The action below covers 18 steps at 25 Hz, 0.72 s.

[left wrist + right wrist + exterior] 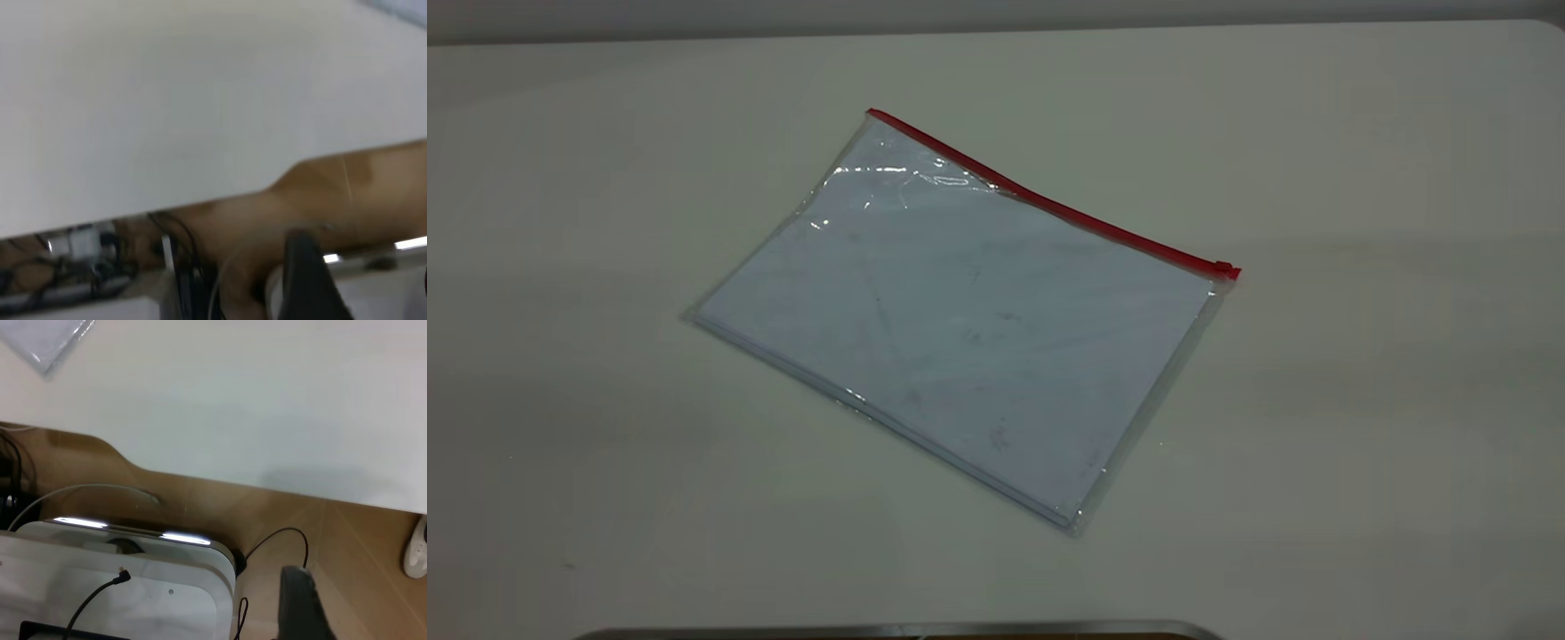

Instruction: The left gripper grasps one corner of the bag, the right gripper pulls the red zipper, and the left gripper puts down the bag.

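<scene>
- Bag (960,329): your landmark. It lies flat on the table (1360,444), turned at an angle, white paper showing through the clear plastic. No gripper touches it.
- Zipper (1049,203): runs along the bag's far long edge. Its slider (1225,268) sits at the bag's far right corner. You cannot tell from here whether the strip is sealed.
- Left gripper (310,280): well apart from the bag, off the table's edge. Only one dark finger shows in its wrist view, so you cannot tell how wide the claw stands.
- Right gripper (303,603): likewise off the table's edge, well apart from the bag, whose one corner shows far off in its wrist view. Claw width cannot be told.
- Progress, as judged: nothing begun. Corner grasp, zipper pull and set-down all remain for you.
</scene>
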Each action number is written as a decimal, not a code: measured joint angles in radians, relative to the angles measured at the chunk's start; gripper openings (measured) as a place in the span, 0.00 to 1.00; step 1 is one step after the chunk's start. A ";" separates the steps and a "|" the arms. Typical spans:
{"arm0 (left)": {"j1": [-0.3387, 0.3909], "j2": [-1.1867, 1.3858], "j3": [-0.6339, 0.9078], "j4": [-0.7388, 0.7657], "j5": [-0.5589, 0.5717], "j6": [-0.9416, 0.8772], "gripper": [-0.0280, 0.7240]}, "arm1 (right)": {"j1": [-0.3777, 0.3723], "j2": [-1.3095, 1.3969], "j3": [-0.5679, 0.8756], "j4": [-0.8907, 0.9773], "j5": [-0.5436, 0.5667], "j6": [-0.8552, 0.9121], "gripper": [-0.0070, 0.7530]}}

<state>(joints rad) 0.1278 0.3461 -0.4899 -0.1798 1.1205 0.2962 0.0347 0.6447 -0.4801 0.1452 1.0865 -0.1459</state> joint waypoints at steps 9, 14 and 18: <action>0.000 -0.185 0.000 0.000 0.018 -0.003 0.68 | 0.000 -0.019 0.000 0.000 0.001 0.003 0.65; 0.000 -0.235 0.000 -0.001 0.023 -0.003 0.68 | -0.020 -0.192 0.005 0.000 0.005 0.003 0.65; 0.000 -0.237 0.000 -0.001 0.025 -0.003 0.68 | -0.029 -0.410 0.005 0.000 0.019 0.003 0.65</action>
<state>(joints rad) 0.1278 0.1092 -0.4899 -0.1807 1.1453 0.2933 0.0060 0.2346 -0.4747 0.1452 1.1053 -0.1433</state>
